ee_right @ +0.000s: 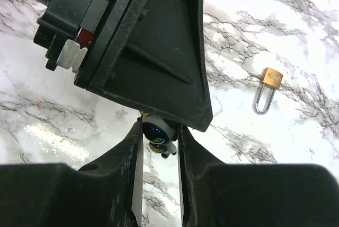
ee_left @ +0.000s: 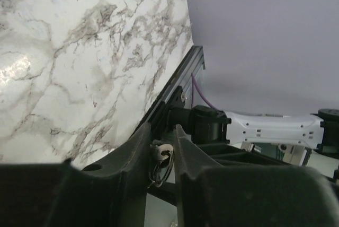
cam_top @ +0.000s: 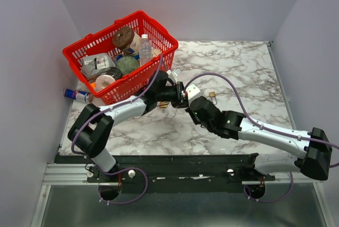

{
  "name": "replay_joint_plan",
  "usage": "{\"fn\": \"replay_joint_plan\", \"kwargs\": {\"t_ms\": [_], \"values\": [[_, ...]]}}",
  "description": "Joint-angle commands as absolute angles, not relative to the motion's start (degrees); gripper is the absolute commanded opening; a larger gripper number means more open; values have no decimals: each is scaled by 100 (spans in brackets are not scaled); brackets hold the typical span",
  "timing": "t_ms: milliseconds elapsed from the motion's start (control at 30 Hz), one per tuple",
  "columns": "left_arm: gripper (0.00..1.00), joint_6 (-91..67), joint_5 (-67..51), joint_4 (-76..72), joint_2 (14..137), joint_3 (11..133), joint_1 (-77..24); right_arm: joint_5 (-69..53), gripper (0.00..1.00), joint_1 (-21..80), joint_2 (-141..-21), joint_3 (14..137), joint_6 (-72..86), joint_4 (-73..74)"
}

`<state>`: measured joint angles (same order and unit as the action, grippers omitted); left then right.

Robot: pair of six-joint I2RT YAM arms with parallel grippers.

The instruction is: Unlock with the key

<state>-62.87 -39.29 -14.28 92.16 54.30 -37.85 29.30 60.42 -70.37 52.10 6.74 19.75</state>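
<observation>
The left tool (ee_left: 162, 138) and right tool (ee_right: 157, 130) both pinch the round, black-headed key (ee_right: 154, 131), jaws narrowed, above the veined marble table (ee_right: 275, 20).

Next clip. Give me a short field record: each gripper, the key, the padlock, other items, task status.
left gripper: closed on the ring end of the key
right gripper: closed on the key's dark head
key: pinched between both grippers, apart from the padlock
padlock: lying flat on the table, beside the grippers, untouched
basket: red, filled, far left
status: key not yet in the padlock
</observation>
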Motion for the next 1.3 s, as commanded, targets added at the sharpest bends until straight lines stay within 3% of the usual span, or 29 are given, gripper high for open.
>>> {"fn": "replay_joint_plan", "kwargs": {"t_ms": [0,100,233,267,300,333,433,533,633,833,1067,1267], "values": [[15,-6249,-4720,-1336,9211,5344,-4096,3322,1,5994,-6900,5080,922,1424],[1,-6214,-4720,-1388,9176,5344,-4087,3296,1,5994,-6777,4984,1107,1441],[0,-6328,-4763,-1879,9018,5143,-4008,2954,4,5994,-6540,4843,1309,1485],[0,-6406,-4772,-2090,8974,5063,-3964,2892,9,5985,-6478,4747,1414,1477],[0,-6607,-4772,-2509,8948,4984,-3938,2857,20,5994,-6321,4694,1476,1477],[0,-6696,-4764,-2714,8912,4844,-3903,2787,41,5994,-6232,4641,1529,1468],[0,-6855,-4807,-3295,8895,4729,-3806,2716,68,5977,-5750,4395,1722,1450],[0,-6829,-4843,-3629,8868,4720,-3806,2585,83,5959,-5223,4149,1889,1415],[0,-6698,-4869,-3893,8789,4728,-3806,2374,90,5793,-4844,3939,2126,1406],[0,-6074,-4992,-4245,8517,4746,-3806,681,91,4845,-3728,3464,2645,732],[0,-5748,-5141,-4613,8332,4658,-3806,44,91,4729,-3182,3252,2970,115],[0,-6783,-5510,-6405,8604,4483,-3806,-228,82,4685,-3190,3103,3137,-167]]}}
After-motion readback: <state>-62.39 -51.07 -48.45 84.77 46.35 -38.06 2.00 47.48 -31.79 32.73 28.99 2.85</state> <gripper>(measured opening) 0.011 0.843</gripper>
